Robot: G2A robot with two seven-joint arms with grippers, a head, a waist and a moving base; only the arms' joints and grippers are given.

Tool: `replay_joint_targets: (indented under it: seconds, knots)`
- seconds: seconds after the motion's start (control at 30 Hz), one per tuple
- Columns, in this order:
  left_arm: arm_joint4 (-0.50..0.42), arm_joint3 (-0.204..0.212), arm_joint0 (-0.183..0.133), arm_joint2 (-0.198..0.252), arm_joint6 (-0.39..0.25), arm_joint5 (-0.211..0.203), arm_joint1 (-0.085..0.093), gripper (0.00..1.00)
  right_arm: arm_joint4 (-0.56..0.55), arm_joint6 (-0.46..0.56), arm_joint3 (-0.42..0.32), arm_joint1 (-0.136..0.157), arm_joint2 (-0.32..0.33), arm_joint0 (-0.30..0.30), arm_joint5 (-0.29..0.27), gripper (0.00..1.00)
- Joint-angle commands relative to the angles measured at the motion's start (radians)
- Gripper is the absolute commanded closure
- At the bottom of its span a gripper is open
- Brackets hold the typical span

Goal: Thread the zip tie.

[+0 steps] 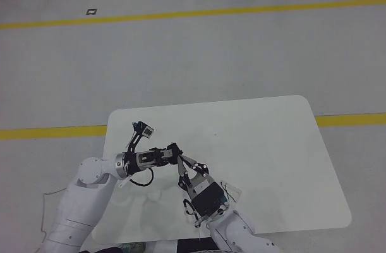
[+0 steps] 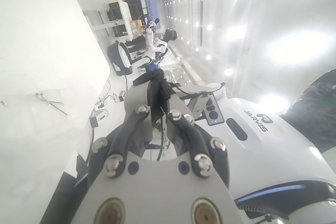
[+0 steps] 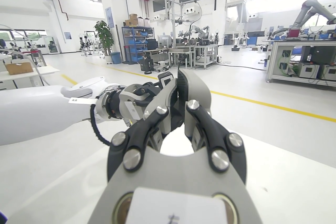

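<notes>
Above the near-left part of the white table (image 1: 268,139), both grippers meet tip to tip. My left gripper (image 1: 172,152) comes in from the left and is shut, with a dark strip, the zip tie (image 2: 155,78), pinched between its pads. From the near edge my right gripper (image 1: 181,166) rises to it, also shut. In the right wrist view the thin black zip tie (image 3: 179,62) sticks up out of the right gripper (image 3: 181,93), curving at its tip. The left gripper (image 3: 147,93) sits right against it. How the tie's ends lie between the pads is hidden.
A clear bag (image 1: 228,190) with spare black zip ties (image 2: 52,103) lies on the table beside the right arm. The table's far and right parts are bare white surface. A yellow floor line (image 1: 54,133) runs behind the table.
</notes>
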Motion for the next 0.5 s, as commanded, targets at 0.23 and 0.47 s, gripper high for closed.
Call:
replay_joint_targets:
  seconds: [0.23, 0.47]
  knots:
    - [0.000, 0.000, 0.000, 0.000, 0.000, 0.000, 0.000, 1.00, 0.000, 0.011, -0.003, 0.008, -0.003, 0.001, -0.019, 1.00]
    - [0.000, 0.000, 0.000, 0.000, 0.000, 0.000, 0.000, 1.00, 0.000, 0.023, 0.001, 0.010, -0.014, 0.009, -0.013, 1.00]
